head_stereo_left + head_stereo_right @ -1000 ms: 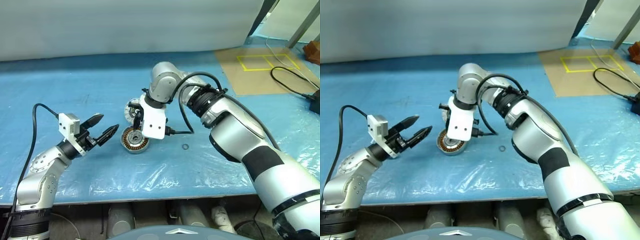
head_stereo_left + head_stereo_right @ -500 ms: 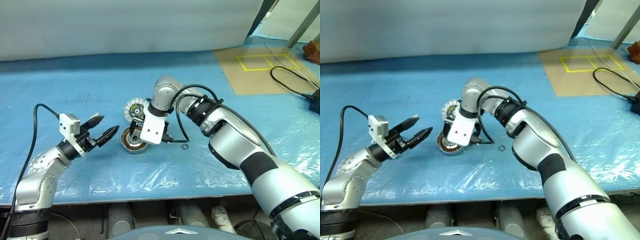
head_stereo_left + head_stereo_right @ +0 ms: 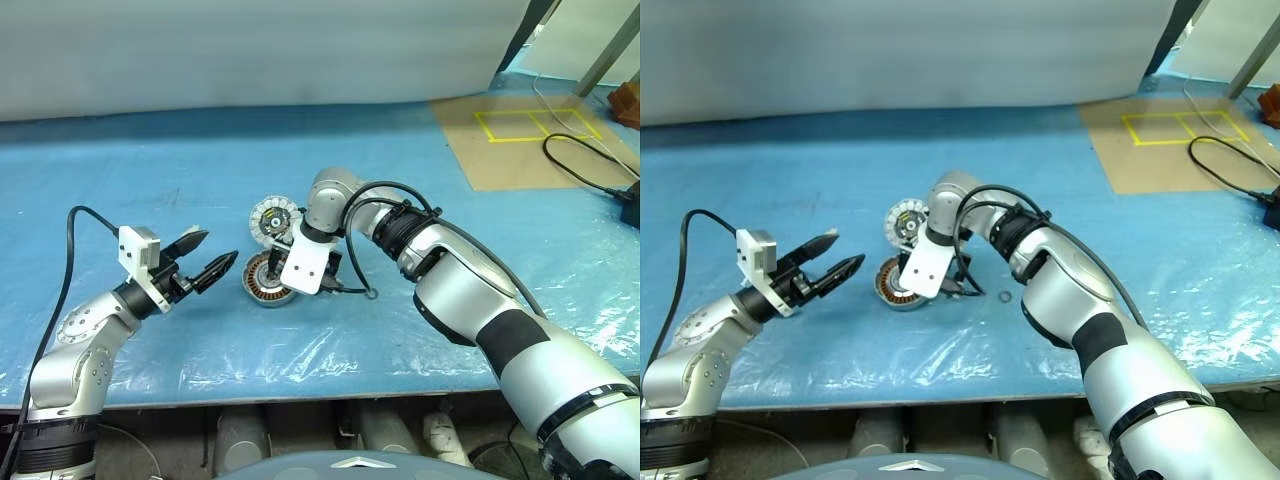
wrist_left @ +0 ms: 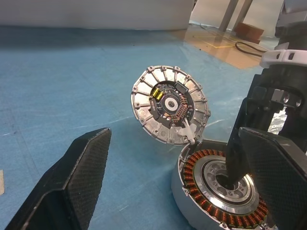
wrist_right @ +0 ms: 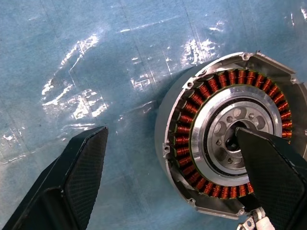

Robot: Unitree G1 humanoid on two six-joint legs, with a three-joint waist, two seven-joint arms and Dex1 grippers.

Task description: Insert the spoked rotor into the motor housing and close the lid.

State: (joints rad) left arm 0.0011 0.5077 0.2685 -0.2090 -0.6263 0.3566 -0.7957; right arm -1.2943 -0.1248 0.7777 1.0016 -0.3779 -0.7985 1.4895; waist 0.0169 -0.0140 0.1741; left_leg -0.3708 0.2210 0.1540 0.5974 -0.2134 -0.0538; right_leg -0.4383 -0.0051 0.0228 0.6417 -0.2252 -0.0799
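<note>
Right claw (image 5: 168,177): pointed steeply down over the motor housing (image 5: 230,148), fingers spread wide and grasping nothing. One finger (image 5: 273,177) hangs above the housing's metal centre; the other (image 5: 72,182) stands outside the rim, over bare blue sheet. In the left wrist view, that centre finger reaches down to the middle of the housing; whether it touches cannot be told.

Motor housing (image 3: 268,279): lies flat on the surface (image 3: 150,180), open side up, its ring of copper windings exposed around a silver hub. No rotor sits inside it.

Lid (image 4: 170,111): swung up and open, joined at the housing's far rim, tilted back, ribbed inner face with black-and-yellow centre facing the left claw.

Left claw (image 3: 202,257): held level just beside the housing on its left, apart from it, aimed toward it, fingers parted and empty.

Small metal ring (image 3: 1005,296): lies flat on the sheet, near the housing on its right, beside the right arm's black cable.

Surface: covered with blue plastic sheeting, wrinkled and glossy toward the near edge. A brown board with yellow tape (image 3: 525,125) lies at the far right corner, well apart.
</note>
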